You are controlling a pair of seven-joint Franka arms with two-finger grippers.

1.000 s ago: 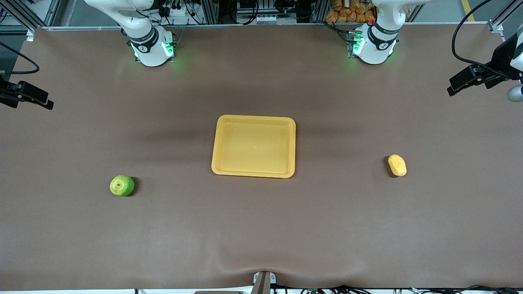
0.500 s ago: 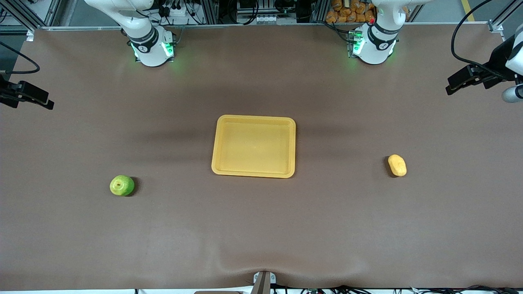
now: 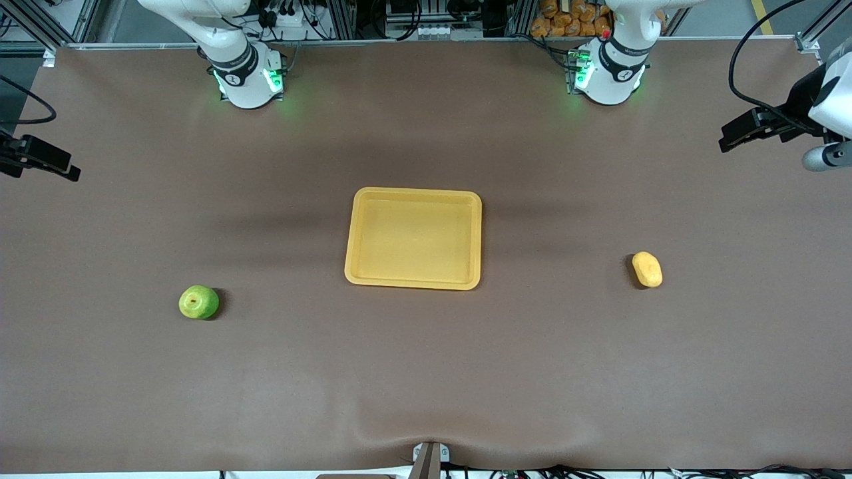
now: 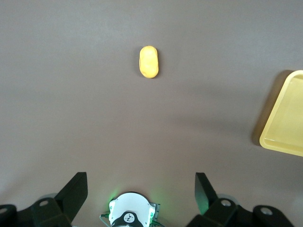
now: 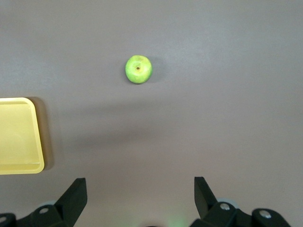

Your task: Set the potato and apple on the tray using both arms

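The yellow tray (image 3: 413,237) lies at the table's middle with nothing on it. The green apple (image 3: 198,302) lies toward the right arm's end, slightly nearer the front camera than the tray. The yellow potato (image 3: 647,269) lies toward the left arm's end. My left gripper (image 3: 751,128) hangs high over the left arm's end, open and empty (image 4: 140,188); its wrist view shows the potato (image 4: 148,61) and a tray corner (image 4: 286,118). My right gripper (image 3: 41,158) hangs over the right arm's end, open and empty (image 5: 139,190); its wrist view shows the apple (image 5: 138,69) and the tray (image 5: 19,137).
Both arm bases (image 3: 247,80) (image 3: 609,73) stand lit green along the table edge farthest from the front camera. A small metal mount (image 3: 429,459) sits at the nearest edge, where the brown table cover wrinkles. Wide bare cover lies between the tray and each fruit.
My left gripper has drifted a little toward the table's middle and my right gripper a little outward. The apple, potato and tray have not moved.
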